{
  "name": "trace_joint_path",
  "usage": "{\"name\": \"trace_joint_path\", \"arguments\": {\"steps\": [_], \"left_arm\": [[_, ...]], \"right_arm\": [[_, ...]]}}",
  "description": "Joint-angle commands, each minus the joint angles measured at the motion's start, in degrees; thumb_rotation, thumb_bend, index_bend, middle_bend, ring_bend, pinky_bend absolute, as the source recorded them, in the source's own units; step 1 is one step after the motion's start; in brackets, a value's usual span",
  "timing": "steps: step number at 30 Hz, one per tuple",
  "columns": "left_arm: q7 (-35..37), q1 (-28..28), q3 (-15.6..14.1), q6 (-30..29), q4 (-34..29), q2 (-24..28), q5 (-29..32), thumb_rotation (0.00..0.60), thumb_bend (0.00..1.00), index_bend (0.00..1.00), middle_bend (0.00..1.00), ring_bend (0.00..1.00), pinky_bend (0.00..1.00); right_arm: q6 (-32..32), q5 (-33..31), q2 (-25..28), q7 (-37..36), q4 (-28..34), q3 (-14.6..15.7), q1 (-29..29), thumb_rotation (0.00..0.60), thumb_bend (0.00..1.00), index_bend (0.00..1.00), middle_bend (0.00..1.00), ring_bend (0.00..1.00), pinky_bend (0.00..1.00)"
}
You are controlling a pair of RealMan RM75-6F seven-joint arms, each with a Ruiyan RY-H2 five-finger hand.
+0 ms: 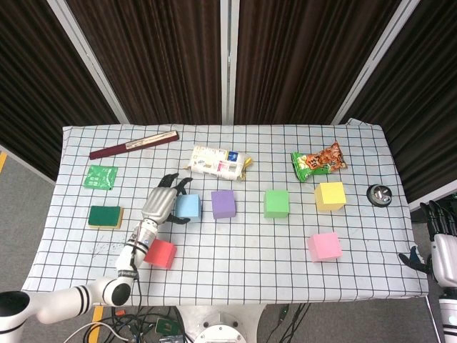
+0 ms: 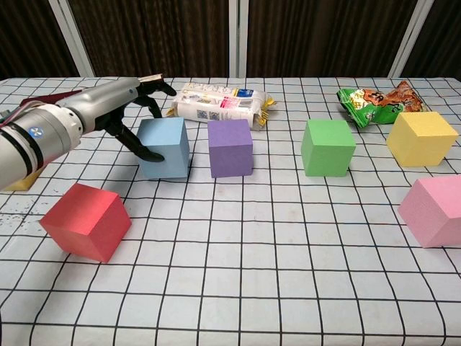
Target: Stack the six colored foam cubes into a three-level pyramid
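Left robot hand [image 2: 133, 108] grips the light-blue foam cube [image 2: 165, 148], fingers behind the cube's far side, thumb pressed on the face turned toward the arm. Whether the cube rests on the checked cloth of the counter [image 2: 288, 288] or sits just off it, I cannot tell.

Landmark: purple foam cube [image 2: 230, 148]. The blue cube is just beside it on the left, a narrow gap between, faces roughly parallel. The green foam cube [image 2: 328, 147] lies to the purple one's right in the same row, apart; the yellow foam cube [image 2: 422, 138] is further right again. The pink foam cube [image 2: 436, 210] sits nearer the counter's front edge, on the right; the red foam cube [image 2: 86, 220] nearer the front edge, on the left, tilted relative to the grid.

Judgement: base row under construction. The coming move turns on the gap: purple lies directly to the right of the held cube, so closing it means a short sideways push along the row.

Right robot hand [image 1: 440, 243] hangs off the counter's right edge, fingers extended, holding nothing. The left is clearly nearer the work.
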State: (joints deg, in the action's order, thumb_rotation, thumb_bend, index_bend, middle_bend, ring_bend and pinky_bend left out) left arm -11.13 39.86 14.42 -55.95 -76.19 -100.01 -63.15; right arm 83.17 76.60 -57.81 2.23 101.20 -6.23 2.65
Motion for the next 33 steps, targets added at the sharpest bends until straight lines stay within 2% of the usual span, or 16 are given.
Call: {"name": "trace_joint_path", "arguments": {"steps": [1,18,33], "left_arm": [[-1.0,0.9,0.2,0.8,0.7,-0.9,1.0,0.600,0.09,0.13,0.44,0.05,0.04],[-2.9,4.5,1.7,1.8,5.4,-5.5,3.5,0.600,0.09,0.13,0.44,0.05,0.04],[-2.3,5.3,2.3,1.8,7.3,-6.3,3.6,0.600,0.09,0.13,0.43,0.05,0.04]], "right_arm": [[-0.4,-0.2,-0.1,-0.2,-0.2,0.1,0.1,0.600,0.00,0.00,0.00,0.00,0.00],[-0.6,-0.3,-0.1,-1.4,-1.0,0.1,-0.1,0.600,0.00,0.00,0.00,0.00,0.00],[-1.4,-0.5,-0.2,-1.7,-1.5,0.2,0.0,0.600,0.00,0.00,0.00,0.00,0.00]]}}
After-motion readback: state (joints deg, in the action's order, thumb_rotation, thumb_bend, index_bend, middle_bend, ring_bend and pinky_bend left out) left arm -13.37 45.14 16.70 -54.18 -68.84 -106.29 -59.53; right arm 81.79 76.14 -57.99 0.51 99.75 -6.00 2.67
